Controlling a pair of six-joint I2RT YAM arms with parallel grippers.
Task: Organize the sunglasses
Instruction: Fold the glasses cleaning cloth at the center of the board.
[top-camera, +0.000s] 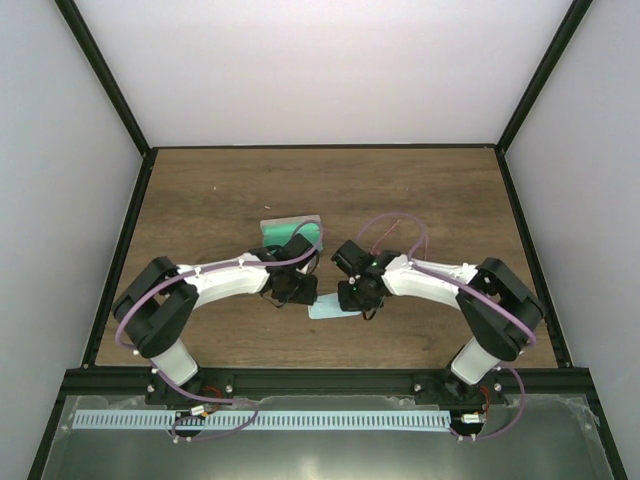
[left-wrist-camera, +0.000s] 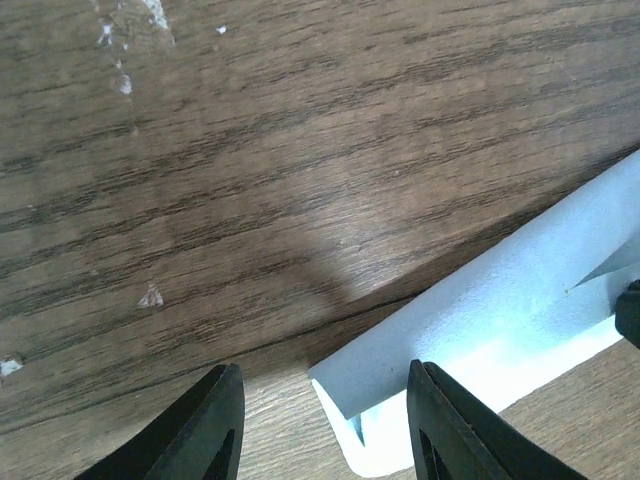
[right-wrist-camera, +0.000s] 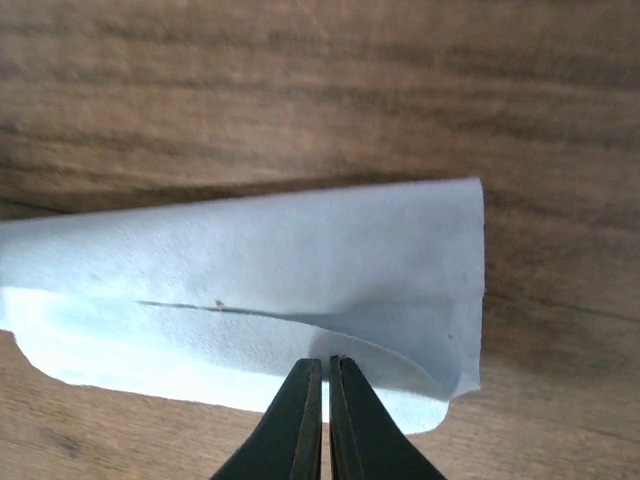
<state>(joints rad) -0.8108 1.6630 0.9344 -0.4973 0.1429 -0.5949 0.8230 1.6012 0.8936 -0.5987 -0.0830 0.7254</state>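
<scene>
The sunglasses are behind the right gripper, partly covered by the right arm. A light blue cloth (top-camera: 328, 310) lies folded on the wooden table between the two grippers. My right gripper (top-camera: 352, 298) is at the cloth's right end; in the right wrist view it (right-wrist-camera: 325, 362) is shut on the raised upper layer of the cloth (right-wrist-camera: 250, 260). My left gripper (top-camera: 303, 293) hovers at the cloth's left end. In the left wrist view it (left-wrist-camera: 326, 368) is open, with the folded corner of the cloth (left-wrist-camera: 500, 300) lying between its fingers (left-wrist-camera: 215, 425), untouched by them.
A grey case with green lining (top-camera: 283, 231) lies open behind the left gripper, partly covered by the left arm. The wooden table (top-camera: 220, 200) is ringed by a black frame and white walls.
</scene>
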